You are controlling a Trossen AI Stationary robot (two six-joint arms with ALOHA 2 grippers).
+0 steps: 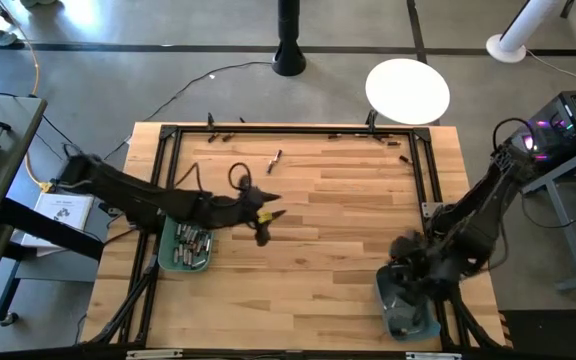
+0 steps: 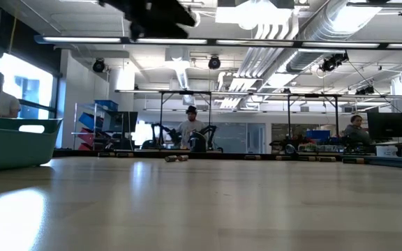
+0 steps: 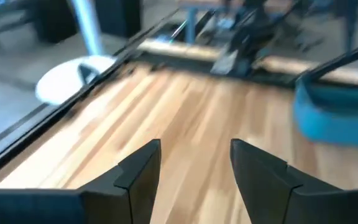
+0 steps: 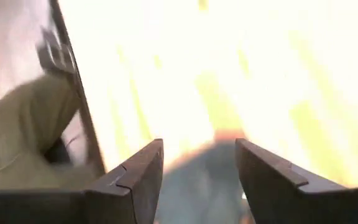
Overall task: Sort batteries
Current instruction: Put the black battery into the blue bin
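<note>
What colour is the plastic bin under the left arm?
Teal plastic bin, clearest in the high view.

Bare wooden table [image 1: 348,220] across its middle, open for passage. Obstacles: left teal bin [image 1: 185,247] of batteries [image 1: 193,242] with the left gripper [image 1: 271,222] beside it; right teal bin [image 1: 406,303] under the right gripper [image 1: 405,247]; loose batteries [image 1: 274,158] near the far black frame [image 1: 298,131]
</note>
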